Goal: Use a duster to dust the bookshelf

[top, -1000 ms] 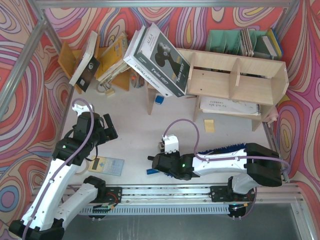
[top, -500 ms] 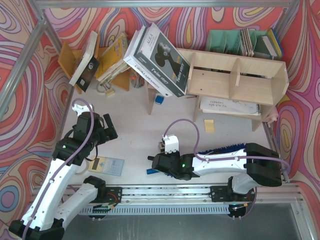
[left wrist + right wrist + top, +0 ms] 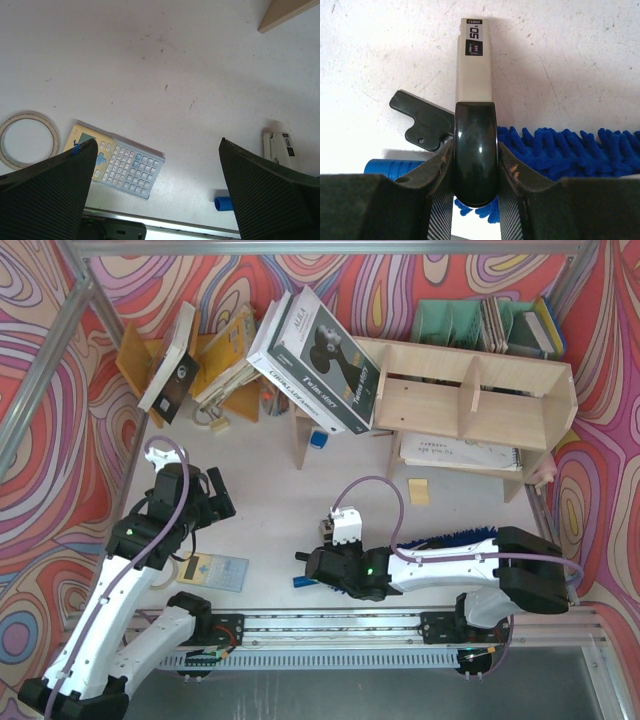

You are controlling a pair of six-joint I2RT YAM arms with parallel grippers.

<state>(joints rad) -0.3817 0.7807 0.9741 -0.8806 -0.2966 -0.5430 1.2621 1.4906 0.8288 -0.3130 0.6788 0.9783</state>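
Observation:
The bookshelf (image 3: 470, 400) is a pale plywood unit at the back right, with a notebook on its lower shelf. The blue fluffy duster (image 3: 450, 538) lies on the table under my right arm, with its handle end (image 3: 303, 582) poking out to the left. In the right wrist view the fluff (image 3: 560, 155) and handle (image 3: 390, 166) lie just below the jaws. My right gripper (image 3: 475, 150) is shut on a black-and-cream stapler (image 3: 474, 75), not on the duster. My left gripper (image 3: 155, 165) is open and empty above the table.
A calculator (image 3: 120, 162) and a tape ring (image 3: 27, 137) lie near the left gripper. A big book (image 3: 318, 355) leans on the shelf's left end. An orange rack with books (image 3: 200, 360) and green file holders (image 3: 450, 320) stand at the back. A yellow note (image 3: 418, 492) lies on the table.
The right gripper and the stapler have shifted slightly to the right. The left arm has not moved.

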